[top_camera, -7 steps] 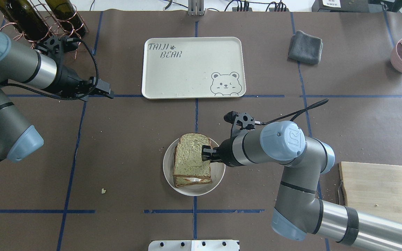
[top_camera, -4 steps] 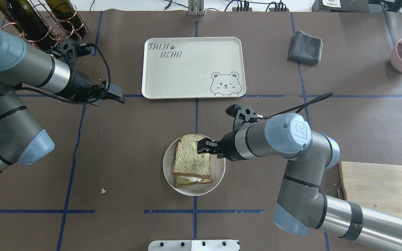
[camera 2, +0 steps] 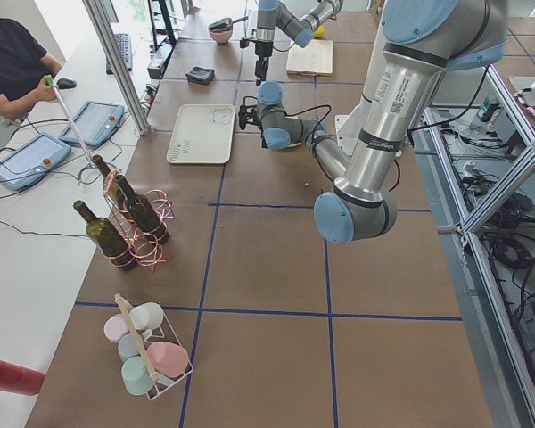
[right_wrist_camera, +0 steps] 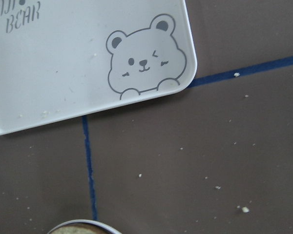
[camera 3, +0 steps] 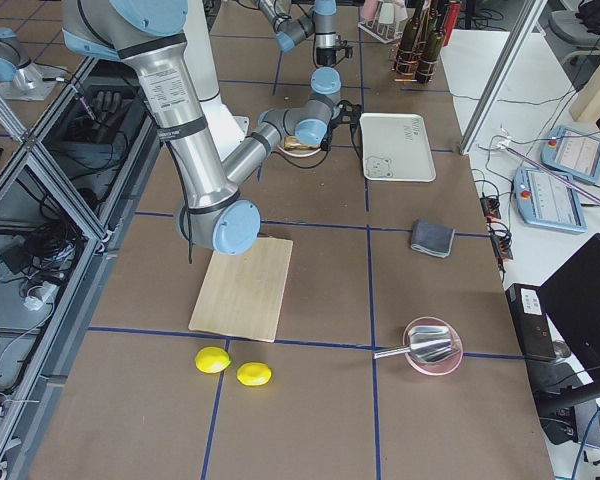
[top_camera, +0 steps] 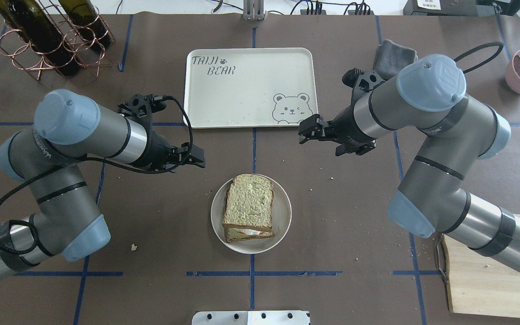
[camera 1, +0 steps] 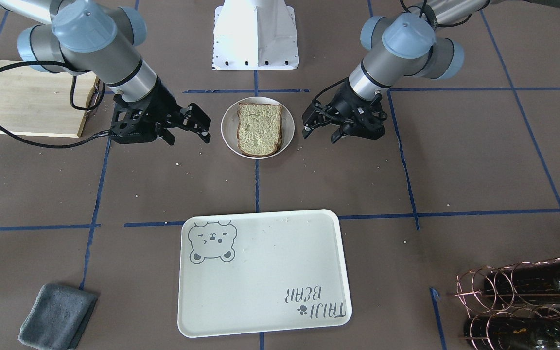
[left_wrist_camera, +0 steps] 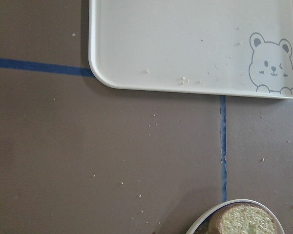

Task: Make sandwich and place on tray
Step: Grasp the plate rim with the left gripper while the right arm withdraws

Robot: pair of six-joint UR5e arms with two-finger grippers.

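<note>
Front view: sandwich (camera 1: 259, 129) looks assembled and sits on plate (camera 1: 228, 131). Move to tray (camera 1: 260, 272), well apart from plate, not yet done. Right gripper (camera 1: 206, 129) and left gripper (camera 1: 319, 135) flank plate, jaws spread, empty. Overhead: egg (top_camera: 248, 231) peeks between slices; tray reads "TAIJI BEAR". Wrist views: only crumbs (left_wrist_camera: 183, 79) on tray.

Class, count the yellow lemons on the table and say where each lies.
2. One yellow lemon and a second lie side by side on the brown table, off the pale wooden cutting board's end; others may be hidden.
</note>
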